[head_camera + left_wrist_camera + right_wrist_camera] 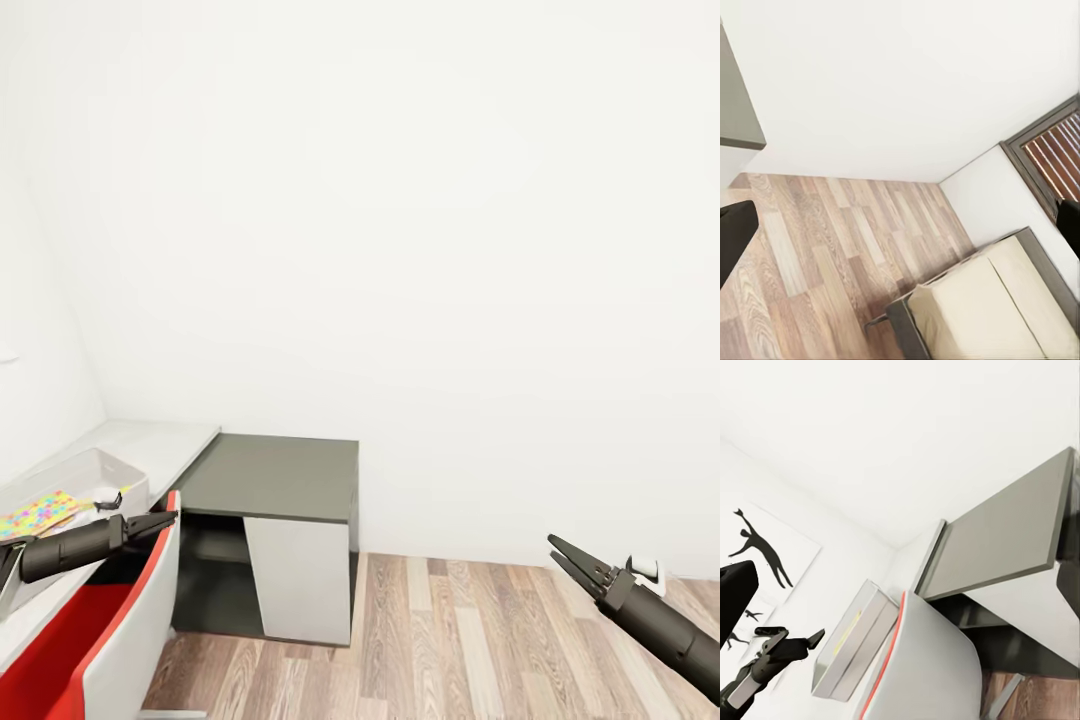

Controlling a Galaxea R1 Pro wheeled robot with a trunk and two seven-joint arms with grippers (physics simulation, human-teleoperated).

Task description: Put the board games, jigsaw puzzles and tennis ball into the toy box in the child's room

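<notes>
Right now the left gripper (165, 519) and right gripper (562, 557) look open, holding nothing. Turning could bump the red chair (120, 625).

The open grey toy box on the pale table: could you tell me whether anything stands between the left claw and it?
Nothing visible does. In the head view the left claw, fingers apart, hangs just beside the open grey toy box on the pale table, above the red-and-white chair. A colourful dotted flat item already lies inside the box.
</notes>
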